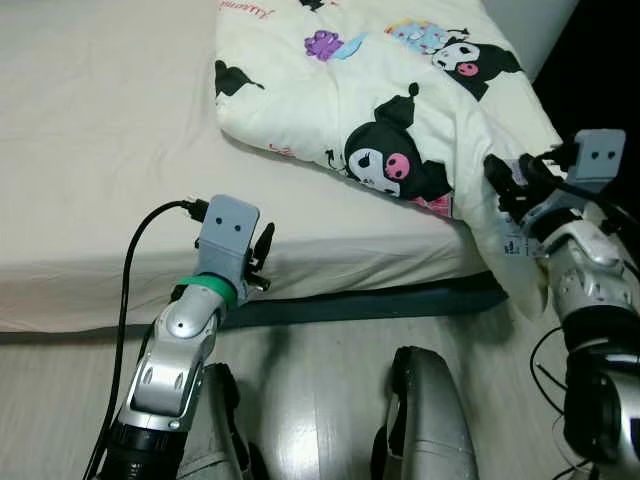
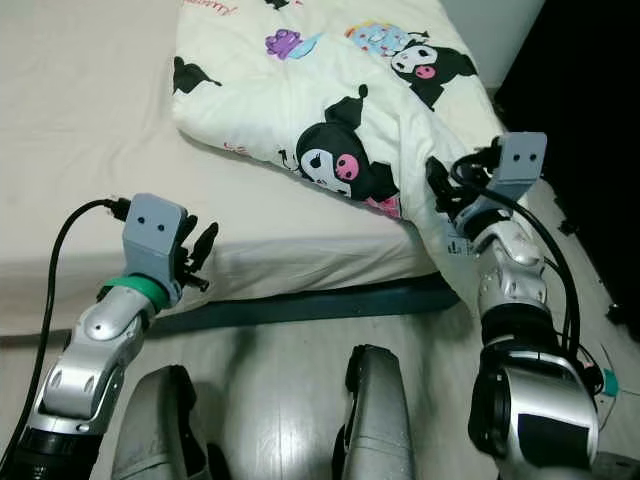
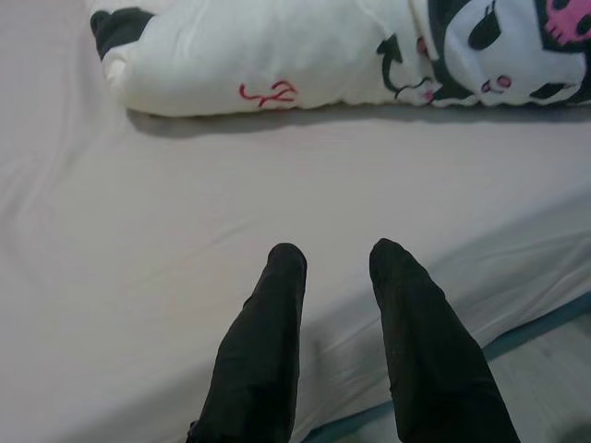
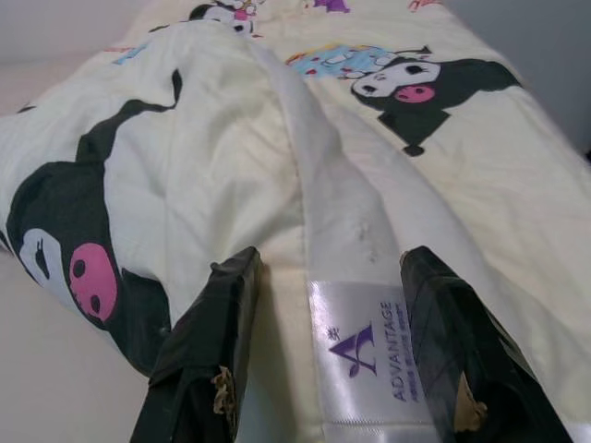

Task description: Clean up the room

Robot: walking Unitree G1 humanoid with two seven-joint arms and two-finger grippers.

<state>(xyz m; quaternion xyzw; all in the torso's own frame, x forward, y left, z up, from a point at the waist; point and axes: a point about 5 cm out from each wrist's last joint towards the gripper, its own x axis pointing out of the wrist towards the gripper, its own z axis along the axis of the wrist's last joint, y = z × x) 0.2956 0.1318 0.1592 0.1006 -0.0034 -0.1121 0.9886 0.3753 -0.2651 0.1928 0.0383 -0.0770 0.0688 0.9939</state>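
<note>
Between the two black fingers (image 4: 208, 355) of the right gripper (image 4: 325, 355) lies a raised fold of the cream-coloured quilted blanket printed with black-and-pink cartoon characters (image 1: 400, 100), along with its shiny white sewn-in label with purple lettering (image 4: 365, 351). The fingers stand apart, one on each side of the fold and close against the cloth; whether they press it cannot be told. In the head views this gripper sits at the blanket's near right corner, where the cloth spills over the edge of the bed and hangs toward the floor.

One blanket is in sight. It lies bunched on the right half of the bed, its long axis running from the far middle of the mattress toward the near right corner, and its folded left edge rests on the plain off-white bedsheet (image 1: 100, 150).

Over the front edge of the mattress, left of the blanket and well apart from it, the left gripper (image 3: 337, 268) hovers with its two fingers apart and nothing between them, pointing across the sheet toward the blanket's rolled edge.

Below the mattress a dark teal bed base (image 1: 380, 300) runs along the pale wooden floor (image 1: 320, 370). A black cable (image 1: 128, 270) loops from the left wrist.
</note>
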